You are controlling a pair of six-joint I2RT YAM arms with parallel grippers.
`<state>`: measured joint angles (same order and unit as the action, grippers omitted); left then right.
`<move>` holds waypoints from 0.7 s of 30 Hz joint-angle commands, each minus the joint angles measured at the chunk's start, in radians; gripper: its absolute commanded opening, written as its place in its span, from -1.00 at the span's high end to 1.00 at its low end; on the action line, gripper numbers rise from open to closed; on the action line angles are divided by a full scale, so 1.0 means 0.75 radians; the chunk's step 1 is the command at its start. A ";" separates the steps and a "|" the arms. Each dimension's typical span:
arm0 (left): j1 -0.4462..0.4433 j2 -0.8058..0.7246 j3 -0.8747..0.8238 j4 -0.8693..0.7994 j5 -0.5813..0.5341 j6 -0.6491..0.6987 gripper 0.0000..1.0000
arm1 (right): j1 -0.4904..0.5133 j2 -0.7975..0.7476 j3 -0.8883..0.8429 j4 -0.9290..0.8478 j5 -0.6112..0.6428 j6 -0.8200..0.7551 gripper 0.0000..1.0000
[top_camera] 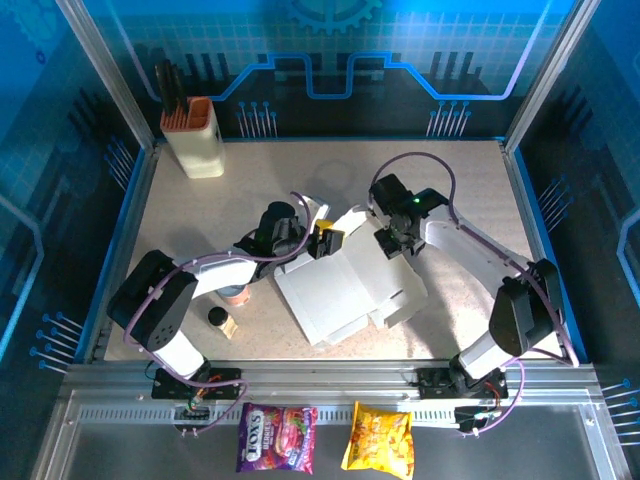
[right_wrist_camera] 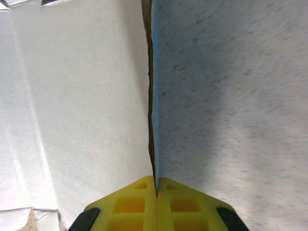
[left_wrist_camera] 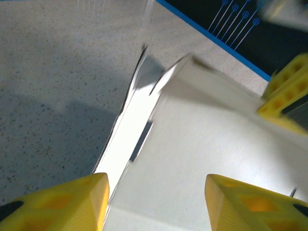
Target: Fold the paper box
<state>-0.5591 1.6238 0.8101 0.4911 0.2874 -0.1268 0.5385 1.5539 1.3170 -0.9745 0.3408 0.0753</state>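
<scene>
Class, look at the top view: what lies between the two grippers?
A raised flap of the paper box stands between the left gripper and the right gripper, as the top view shows.

A robotics lab cell: silver aluminium frame rails [top_camera: 330,385] and blue circuit-patterned wall panels [top_camera: 330,60] enclose a speckled beige bench [top_camera: 200,210] carrying two black-and-white robot arms [top_camera: 165,315].
</scene>
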 commanded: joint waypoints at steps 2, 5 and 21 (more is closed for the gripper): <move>0.007 -0.002 0.077 -0.107 -0.039 0.054 -0.20 | 0.085 -0.041 0.063 -0.145 0.280 -0.080 0.91; 0.007 0.024 0.097 -0.084 -0.039 0.082 -0.25 | 0.129 -0.043 0.081 -0.159 0.347 -0.099 0.91; 0.007 0.268 -0.016 0.640 0.115 0.166 -0.31 | 0.266 0.030 0.109 -0.158 0.429 -0.142 0.91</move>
<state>-0.5583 1.7931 0.8227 0.7937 0.3199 -0.0010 0.7158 1.5581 1.3701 -1.0740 0.6357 -0.0212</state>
